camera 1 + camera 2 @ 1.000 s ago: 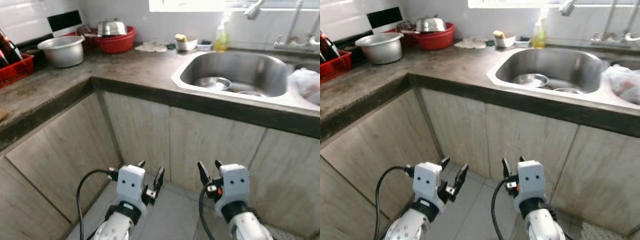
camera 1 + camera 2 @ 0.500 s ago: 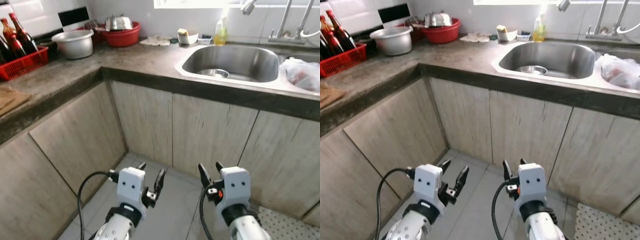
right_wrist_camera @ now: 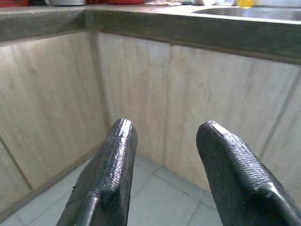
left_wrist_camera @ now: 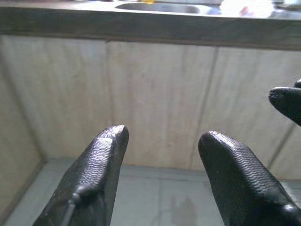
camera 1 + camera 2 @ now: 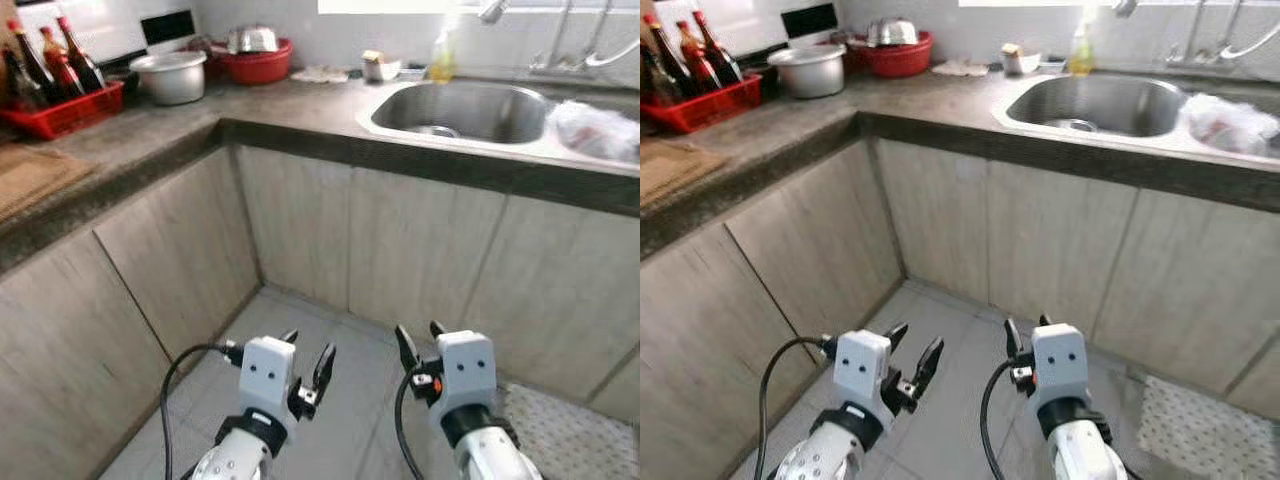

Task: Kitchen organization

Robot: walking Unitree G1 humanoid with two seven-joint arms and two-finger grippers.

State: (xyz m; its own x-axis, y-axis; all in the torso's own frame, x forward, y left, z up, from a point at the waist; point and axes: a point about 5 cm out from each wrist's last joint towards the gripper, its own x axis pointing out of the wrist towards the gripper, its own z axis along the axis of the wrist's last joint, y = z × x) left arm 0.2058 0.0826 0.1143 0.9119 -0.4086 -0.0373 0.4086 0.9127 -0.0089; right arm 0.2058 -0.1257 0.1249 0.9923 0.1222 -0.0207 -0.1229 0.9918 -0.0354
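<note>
Both grippers hang low in front of the cabinet doors, over the tiled floor. My left gripper is open and holds nothing; its fingers point at a cabinet door. My right gripper is also open and bare, its fingers spread before the corner cabinets. Up on the dark L-shaped counter is a steel sink with a steel bowl inside. Along the back stand a yellow soap bottle, a red basin with a steel lid and a steel pot.
A red crate of bottles and a wooden board lie on the counter's left run. A plastic bag lies right of the sink. Pale wooden cabinet doors close off the corner. A dotted mat lies on the floor at right.
The camera has backed away from the counter, so more floor, the mat and the left counter run have come into view. Both grippers hold the same open pose.
</note>
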